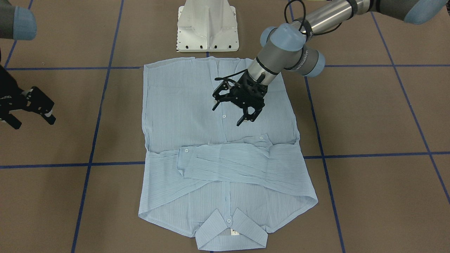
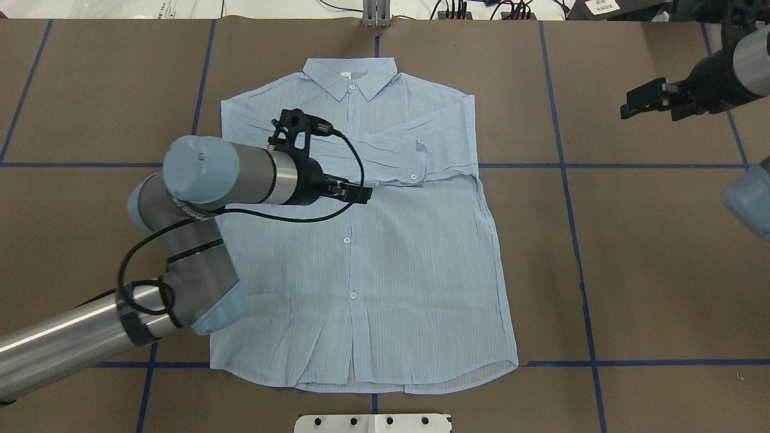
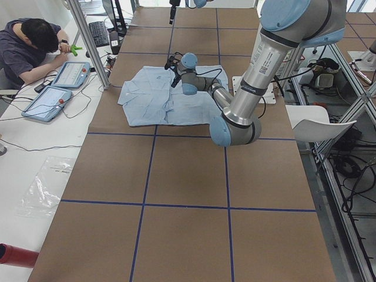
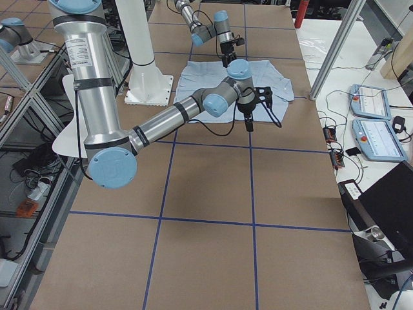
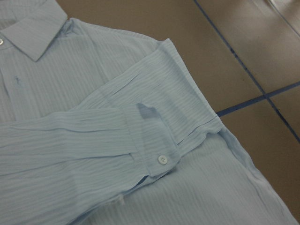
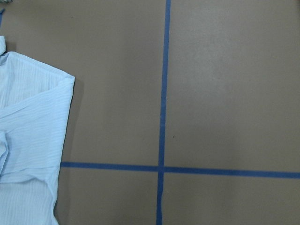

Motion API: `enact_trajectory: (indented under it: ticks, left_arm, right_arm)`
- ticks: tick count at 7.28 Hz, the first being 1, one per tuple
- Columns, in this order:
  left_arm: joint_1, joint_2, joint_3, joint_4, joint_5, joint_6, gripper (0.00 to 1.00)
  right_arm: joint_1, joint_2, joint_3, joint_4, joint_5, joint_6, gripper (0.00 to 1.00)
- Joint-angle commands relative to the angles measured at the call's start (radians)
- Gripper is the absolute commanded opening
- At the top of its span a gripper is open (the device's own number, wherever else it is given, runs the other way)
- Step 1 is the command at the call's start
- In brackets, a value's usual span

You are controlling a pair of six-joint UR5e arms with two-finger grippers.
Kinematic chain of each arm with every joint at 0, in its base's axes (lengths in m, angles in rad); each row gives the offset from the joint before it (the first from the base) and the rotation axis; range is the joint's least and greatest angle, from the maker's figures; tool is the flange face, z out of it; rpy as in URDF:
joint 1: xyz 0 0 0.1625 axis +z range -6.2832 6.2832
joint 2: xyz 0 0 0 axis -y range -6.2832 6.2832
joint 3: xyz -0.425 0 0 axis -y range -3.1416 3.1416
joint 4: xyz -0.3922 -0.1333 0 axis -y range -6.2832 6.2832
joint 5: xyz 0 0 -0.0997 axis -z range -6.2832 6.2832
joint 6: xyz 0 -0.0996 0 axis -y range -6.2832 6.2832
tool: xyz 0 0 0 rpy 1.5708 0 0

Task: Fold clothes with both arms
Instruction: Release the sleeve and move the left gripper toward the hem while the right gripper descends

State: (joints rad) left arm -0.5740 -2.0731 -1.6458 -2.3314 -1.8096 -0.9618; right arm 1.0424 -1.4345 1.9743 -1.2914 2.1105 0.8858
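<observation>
The light blue striped shirt (image 1: 182, 105) lies flat and face up on the brown table, collar (image 1: 230, 230) on the side away from the robot's base. Both sleeves are folded across the chest, cuffs buttoned. My left gripper (image 1: 227, 116) hovers over the shirt's middle, just below the folded sleeves, open and empty; it also shows in the overhead view (image 2: 356, 193). Its wrist view shows a folded cuff (image 5: 150, 150) and the shoulder. My right gripper (image 1: 33, 121) is open and empty, off the shirt's side over bare table (image 2: 646, 102). Its wrist view shows the shirt's shoulder corner (image 6: 33, 108).
The white pedestal base (image 1: 207, 28) stands just behind the shirt's hem. Blue tape lines (image 2: 565, 165) divide the brown table into squares. An operator (image 3: 29, 47) sits with tablets at a side table beyond the collar side.
</observation>
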Motion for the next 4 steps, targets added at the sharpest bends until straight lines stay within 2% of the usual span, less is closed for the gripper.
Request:
enact_trajectory:
  ticks: [1,2,3,4]
  left_arm:
    - [-0.006,0.190,-0.277,0.197,0.024,-0.026,1.00]
    - [0.015,0.274,-0.363,0.227,0.059,-0.090,1.00]
    - [0.046,0.351,-0.402,0.227,0.064,-0.150,1.00]
    - [0.119,0.410,-0.408,0.228,0.149,-0.246,1.00]
  right_arm:
    - [-0.227,-0.085,0.154,0.014,-0.192,0.265,1.00]
    - [-0.349,-0.101,0.193,0.014,-0.314,0.377,1.00]
    - [-0.451,-0.139,0.225,0.014,-0.401,0.460,1.00]
    - [-0.534,-0.182,0.259,0.014,-0.474,0.508,1.00]
